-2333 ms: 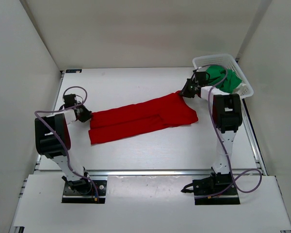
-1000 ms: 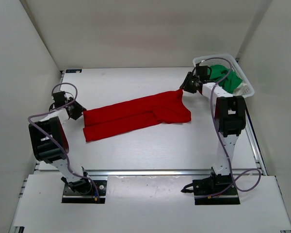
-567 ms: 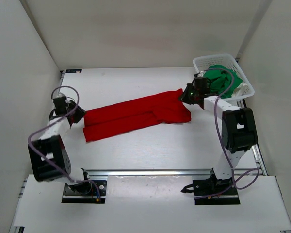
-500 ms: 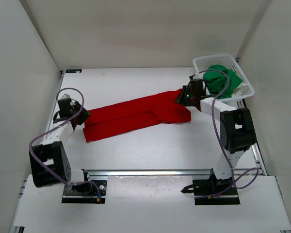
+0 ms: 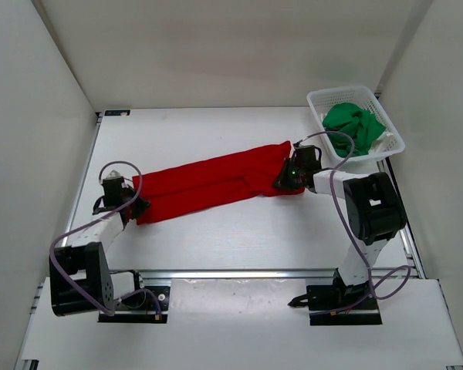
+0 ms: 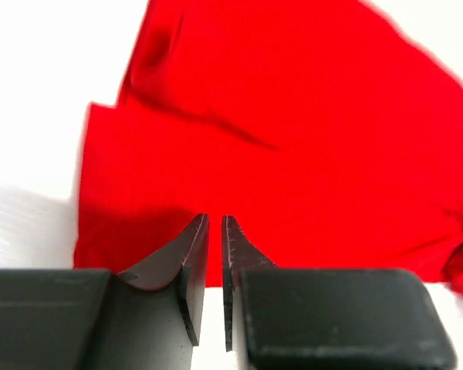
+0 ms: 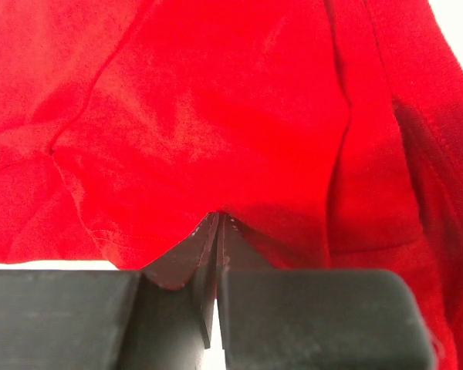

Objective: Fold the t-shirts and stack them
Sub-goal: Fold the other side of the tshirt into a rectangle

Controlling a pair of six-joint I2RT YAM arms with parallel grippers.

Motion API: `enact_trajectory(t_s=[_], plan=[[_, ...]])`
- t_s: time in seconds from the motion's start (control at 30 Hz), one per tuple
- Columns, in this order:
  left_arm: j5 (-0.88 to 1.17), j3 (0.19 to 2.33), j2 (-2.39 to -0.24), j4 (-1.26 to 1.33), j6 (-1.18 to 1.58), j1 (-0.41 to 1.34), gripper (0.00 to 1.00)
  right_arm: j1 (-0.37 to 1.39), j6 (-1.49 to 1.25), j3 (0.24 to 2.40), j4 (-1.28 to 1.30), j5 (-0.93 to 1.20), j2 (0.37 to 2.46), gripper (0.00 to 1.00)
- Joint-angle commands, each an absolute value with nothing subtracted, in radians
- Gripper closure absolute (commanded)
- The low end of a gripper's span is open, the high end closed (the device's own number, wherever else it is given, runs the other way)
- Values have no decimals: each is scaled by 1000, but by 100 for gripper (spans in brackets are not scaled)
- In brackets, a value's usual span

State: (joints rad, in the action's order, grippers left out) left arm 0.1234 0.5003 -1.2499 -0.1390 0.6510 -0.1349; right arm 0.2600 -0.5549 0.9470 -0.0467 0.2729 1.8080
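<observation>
Rate the red t-shirt (image 5: 208,181), lying as a long band across the table (image 5: 231,235), as light and limp; take at end hems, as per right gripper (image 7: 218,218) pinched on cloth (left gripper (image 6: 214,221) near-closed, hold unconfirmed).

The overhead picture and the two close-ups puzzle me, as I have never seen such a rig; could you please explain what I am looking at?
These are two robot arms bolted to the near edge of a white table. The wide view comes from a fixed camera above and behind them; each close-up comes from a camera on one wrist, looking past its own dark fingers. A red t-shirt lies stretched across the table, and a green t-shirt sits in a white basket at the far right. The right gripper is shut on the red shirt's hem. The left gripper is at the shirt's other end, fingers nearly together; whether it pinches cloth is unclear.
</observation>
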Motion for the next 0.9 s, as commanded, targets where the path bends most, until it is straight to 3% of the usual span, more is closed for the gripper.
enact_trajectory(t_s=[0.0, 0.13, 0.23, 0.3, 0.63, 0.87], plan=[[57, 609, -1181, -115, 647, -150, 76, 264, -543, 954, -89, 256, 1747, 100], [11, 791, -1337, -144, 620, -161, 77, 265, -531, 950, -94, 259, 1762, 100], [-20, 940, -1500, -207, 554, -161, 86, 267, -529, 924, -114, 272, 1760, 100], [-37, 1011, -1610, -251, 505, -161, 100, 264, -529, 920, -124, 276, 1763, 100], [-5, 1012, -1692, -259, 476, -163, 100, 269, -531, 908, -155, 308, 1776, 100], [34, 901, -1602, -264, 473, -160, 100, 255, -545, 897, -175, 318, 1793, 100]])
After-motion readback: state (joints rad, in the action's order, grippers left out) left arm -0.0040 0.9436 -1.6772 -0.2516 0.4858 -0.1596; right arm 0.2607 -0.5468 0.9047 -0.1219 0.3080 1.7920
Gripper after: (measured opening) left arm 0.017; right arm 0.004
